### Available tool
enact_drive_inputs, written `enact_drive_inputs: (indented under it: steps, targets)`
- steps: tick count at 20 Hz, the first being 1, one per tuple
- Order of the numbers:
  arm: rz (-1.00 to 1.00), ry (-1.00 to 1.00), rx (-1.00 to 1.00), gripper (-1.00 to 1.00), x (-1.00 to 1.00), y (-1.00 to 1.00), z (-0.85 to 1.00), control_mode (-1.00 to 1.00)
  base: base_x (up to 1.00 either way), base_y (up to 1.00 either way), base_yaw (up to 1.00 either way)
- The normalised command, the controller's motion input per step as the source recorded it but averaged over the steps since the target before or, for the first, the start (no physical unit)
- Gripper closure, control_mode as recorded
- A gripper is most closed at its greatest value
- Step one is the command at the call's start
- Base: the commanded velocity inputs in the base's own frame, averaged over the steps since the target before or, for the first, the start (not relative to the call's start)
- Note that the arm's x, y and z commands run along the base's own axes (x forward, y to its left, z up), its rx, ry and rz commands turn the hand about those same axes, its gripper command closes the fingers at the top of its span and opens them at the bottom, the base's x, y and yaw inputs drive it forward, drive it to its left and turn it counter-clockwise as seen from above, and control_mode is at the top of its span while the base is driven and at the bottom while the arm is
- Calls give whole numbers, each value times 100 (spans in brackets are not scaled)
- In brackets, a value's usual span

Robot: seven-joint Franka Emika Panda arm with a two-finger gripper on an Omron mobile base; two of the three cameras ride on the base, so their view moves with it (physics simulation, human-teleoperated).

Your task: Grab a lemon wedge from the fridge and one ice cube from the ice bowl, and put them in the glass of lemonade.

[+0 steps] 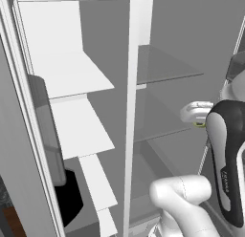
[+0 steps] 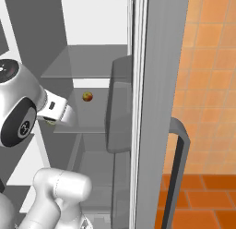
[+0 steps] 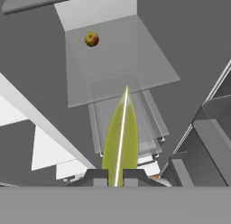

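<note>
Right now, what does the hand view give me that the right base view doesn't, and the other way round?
Hand view only: the lemon wedge standing up between the fingers, which are shut on it, seen edge-on.

Right base view only: the open fridge door with its dark handle, the orange tiled wall, and the arm reaching in.

Both: the glass fridge shelf and a small red-yellow fruit resting on it.

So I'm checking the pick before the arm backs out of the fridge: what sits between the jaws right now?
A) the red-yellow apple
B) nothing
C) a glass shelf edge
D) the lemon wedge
D: in the hand view the yellow-green lemon wedge rises from between the two fingertips, while the apple lies far back on the shelf.
</note>
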Motion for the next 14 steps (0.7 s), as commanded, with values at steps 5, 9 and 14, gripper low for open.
enact_drive_inputs:
  steps: [5,9,14]
  targets:
    - [0,0,0,100,-1,0,0,-100,0,0,0]
    - [0,0,0,100,0,0,0,100,-88,-1,0]
    - [0,0,0,100,0,0,0,100,-100,0,1]
